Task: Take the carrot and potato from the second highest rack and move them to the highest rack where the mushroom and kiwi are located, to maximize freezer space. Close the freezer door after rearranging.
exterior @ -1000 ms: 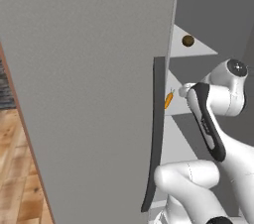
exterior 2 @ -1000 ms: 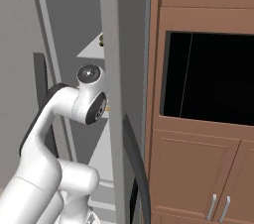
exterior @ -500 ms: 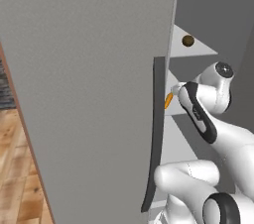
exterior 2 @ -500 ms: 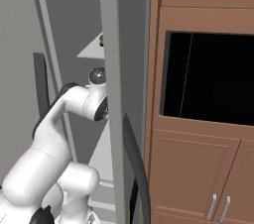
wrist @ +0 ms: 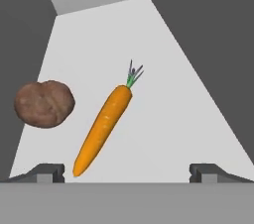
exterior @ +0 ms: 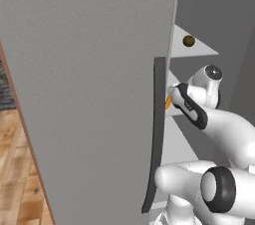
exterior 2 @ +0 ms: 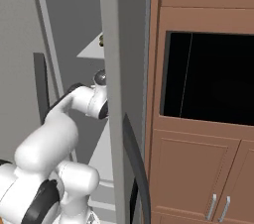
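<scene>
Two dark fingertips (wrist: 49,172) spread wide at the near edge, gripper (wrist: 127,172) gaping and empty. Just beyond, smooth orange carrot (wrist: 101,130), tapered, lying slantwise on the second highest rack (wrist: 163,114), flat pale grey plate. Left of it, lumpy brown potato (wrist: 44,104). Higher up, highest rack (exterior: 201,50) carrying a small brown ball (exterior: 189,41). Freezer door (exterior: 89,89) swung open, broad matte grey, masking much.

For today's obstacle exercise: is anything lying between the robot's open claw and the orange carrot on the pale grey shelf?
Nothing visible does. The open claw faces the long orange carrot across bare pale grey shelf; the brown lumpy potato lies apart, beside the carrot.
</scene>
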